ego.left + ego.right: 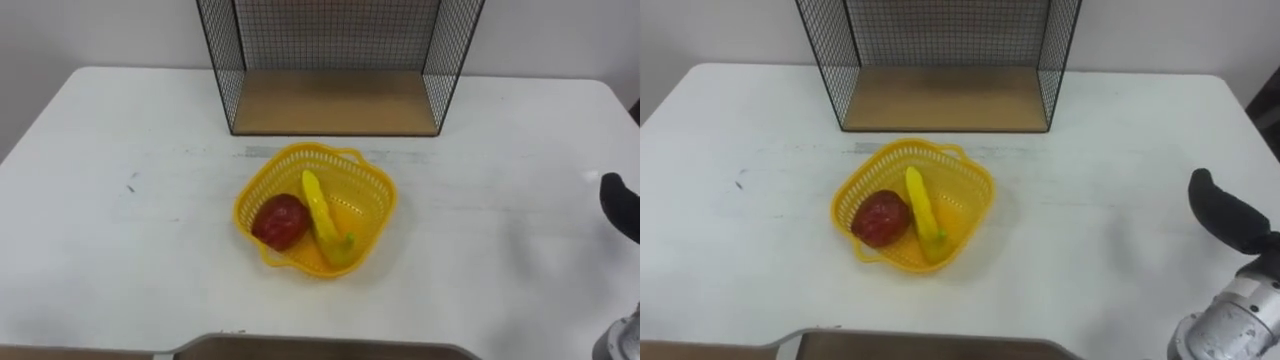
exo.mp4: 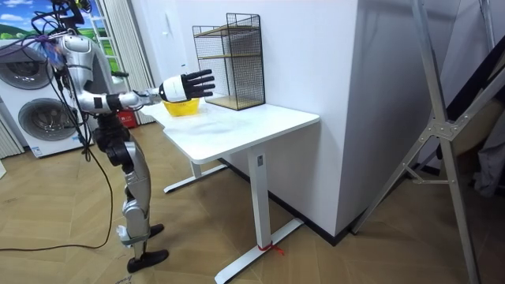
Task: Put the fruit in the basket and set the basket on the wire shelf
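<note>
1. Left eye view:
   - The yellow basket (image 1: 374,198) sits on the white table (image 1: 120,200), near the front of the wire shelf (image 1: 340,40) and not touching it.
   - A red apple (image 1: 281,221) lies in the left part of the basket.
   - A banana (image 1: 322,210) lies against the apple and runs from front to back.
   - The shelf has a wooden board (image 1: 335,100) at its base.
   - The right hand (image 1: 622,206) shows at the right edge as a dark finger, well apart from the basket. Whether the hand is spread or curled cannot be told here.

2. Right eye view:
   - The layout is the same, with both fruits inside the basket.
   - More of the right hand (image 1: 1228,216) shows, low on the right. One dark finger points up and to the left, and nothing is held.

3. Room view:
   - The robot stands upright at the table end on the room view's left, with its right arm stretched out level.
   - The right hand (image 2: 187,85) has its fingers straight and spread and grips nothing. It partly overlaps the basket (image 2: 183,108) behind it.
   - The shelf stands at the table's far edge by the wall.
   - Washing machines (image 2: 31,102) stand behind the robot.
</note>
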Motion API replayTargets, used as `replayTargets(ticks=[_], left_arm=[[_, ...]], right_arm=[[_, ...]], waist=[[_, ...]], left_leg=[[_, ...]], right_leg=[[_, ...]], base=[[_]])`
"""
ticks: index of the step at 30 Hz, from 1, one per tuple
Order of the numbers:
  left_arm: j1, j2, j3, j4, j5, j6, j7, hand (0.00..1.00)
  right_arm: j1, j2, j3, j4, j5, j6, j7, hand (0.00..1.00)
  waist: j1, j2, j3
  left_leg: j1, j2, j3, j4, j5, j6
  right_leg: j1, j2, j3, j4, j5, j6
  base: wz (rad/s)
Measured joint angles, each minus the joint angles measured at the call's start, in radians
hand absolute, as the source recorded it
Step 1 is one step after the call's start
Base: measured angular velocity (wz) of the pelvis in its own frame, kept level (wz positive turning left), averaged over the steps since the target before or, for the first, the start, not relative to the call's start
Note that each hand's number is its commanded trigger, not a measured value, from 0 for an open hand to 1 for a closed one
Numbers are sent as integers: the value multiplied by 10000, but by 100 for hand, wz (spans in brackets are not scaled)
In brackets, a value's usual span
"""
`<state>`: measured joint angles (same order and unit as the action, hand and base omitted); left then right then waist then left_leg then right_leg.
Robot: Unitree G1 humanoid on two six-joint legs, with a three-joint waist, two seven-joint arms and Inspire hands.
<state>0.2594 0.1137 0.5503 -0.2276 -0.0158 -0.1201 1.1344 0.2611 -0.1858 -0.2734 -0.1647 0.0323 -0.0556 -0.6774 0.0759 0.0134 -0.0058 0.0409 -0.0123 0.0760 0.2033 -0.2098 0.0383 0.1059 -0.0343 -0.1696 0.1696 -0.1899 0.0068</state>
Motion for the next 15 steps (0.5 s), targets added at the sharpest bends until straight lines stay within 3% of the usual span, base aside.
replayTargets(ticks=[2, 6, 9, 11, 15], left_arm=[[32, -2, -118, -744, -44, -119, -723, 0], [-282, 173, -457, -1063, -593, -150, -2055, 0], [-445, 199, -1264, -1050, -1028, -161, -3204, 0], [-439, 170, -2021, -986, -1213, -161, -4331, 0], [-504, 174, -2864, -652, -1870, -151, -5894, 0]], right_arm=[[40, 93, -108, -66, 0, -24, 300, 0], [-94, 176, -84, -92, 1, -95, 815, 0], [-242, 179, 142, -93, 8, -118, 1258, 0], [-251, 263, 513, -69, 17, -228, 1757, 0], [-268, 324, 1119, 105, 113, -325, 2580, 0]], waist=[[-88, 84, 19], [-159, 174, 36], [-199, 191, 84], [-201, 165, 179], [-411, 112, 211]], left_leg=[[-20, -6, -31, -2, 0, 0], [-78, -5, -12, 9, 3, -5], [-71, -2, 2, 15, 11, -4], [8, 8, 43, -18, 13, -3], [-34, 3, 39, -23, 11, -2]], right_leg=[[-6, 1, -10, -8, 0, 0], [-85, 24, 53, -3, 0, 0], [-67, 10, 13, -1, 0, 0], [-32, 10, 56, -6, 0, 0], [-62, 2, 104, 0, 0, 0]], base=[[4], [0], [0], [-6], [0]])
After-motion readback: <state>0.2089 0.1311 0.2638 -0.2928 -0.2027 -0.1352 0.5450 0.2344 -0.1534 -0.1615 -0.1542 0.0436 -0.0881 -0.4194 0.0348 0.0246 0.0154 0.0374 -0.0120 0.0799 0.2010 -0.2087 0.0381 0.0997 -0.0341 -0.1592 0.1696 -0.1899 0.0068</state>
